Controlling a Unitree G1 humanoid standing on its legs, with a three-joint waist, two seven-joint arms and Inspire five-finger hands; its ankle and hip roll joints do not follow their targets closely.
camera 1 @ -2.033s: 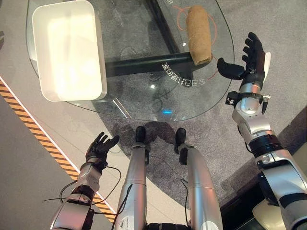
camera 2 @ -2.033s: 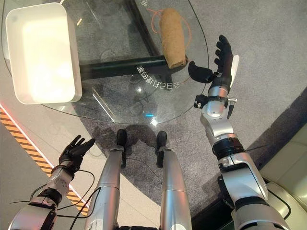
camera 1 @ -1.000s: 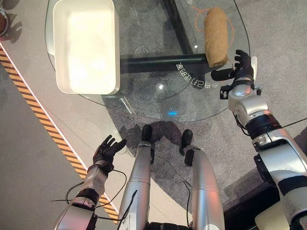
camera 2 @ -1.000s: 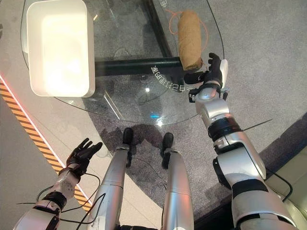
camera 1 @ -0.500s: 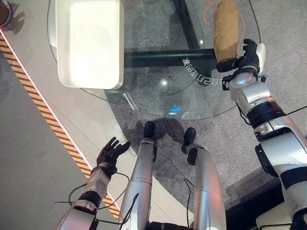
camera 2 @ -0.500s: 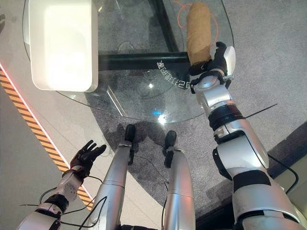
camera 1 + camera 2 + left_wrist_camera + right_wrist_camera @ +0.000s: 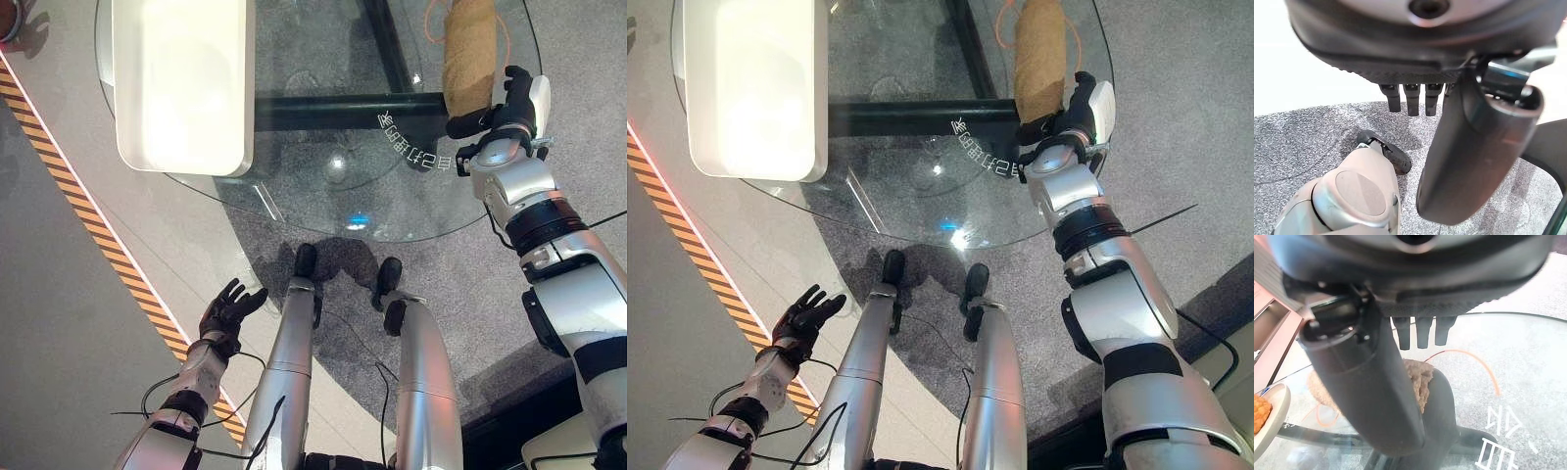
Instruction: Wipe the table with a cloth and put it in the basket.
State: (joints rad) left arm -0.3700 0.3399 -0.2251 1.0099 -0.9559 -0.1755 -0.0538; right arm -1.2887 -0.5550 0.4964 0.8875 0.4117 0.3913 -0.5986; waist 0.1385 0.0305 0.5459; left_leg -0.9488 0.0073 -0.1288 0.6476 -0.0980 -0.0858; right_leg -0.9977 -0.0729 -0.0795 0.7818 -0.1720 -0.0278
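Note:
A brown cloth (image 7: 469,51), rolled into a cylinder, lies on the round glass table (image 7: 323,186) at its far right. My right hand (image 7: 507,106) is at the roll's near end, at the table's right edge. It is open: the thumb (image 7: 468,123) lies against that end and the fingers (image 7: 1420,335) reach straight along the roll's right side. Past the thumb, the right wrist view has the cloth (image 7: 1419,380) close up. The white basket (image 7: 245,98) stands on the table's left part. My left hand (image 7: 231,307) hangs open, low over the floor.
An orange ring (image 7: 1077,39) is marked on the glass around the cloth. A dark bar (image 7: 343,106) runs under the tabletop. A striped orange and black line (image 7: 98,245) crosses the floor at left. A dish (image 7: 1268,423) with something orange sits on the table's far part.
My right hand has come in from beside the table to the cloth's near end, and its thumb now touches the roll. The camera shifted. The left hand stayed low.

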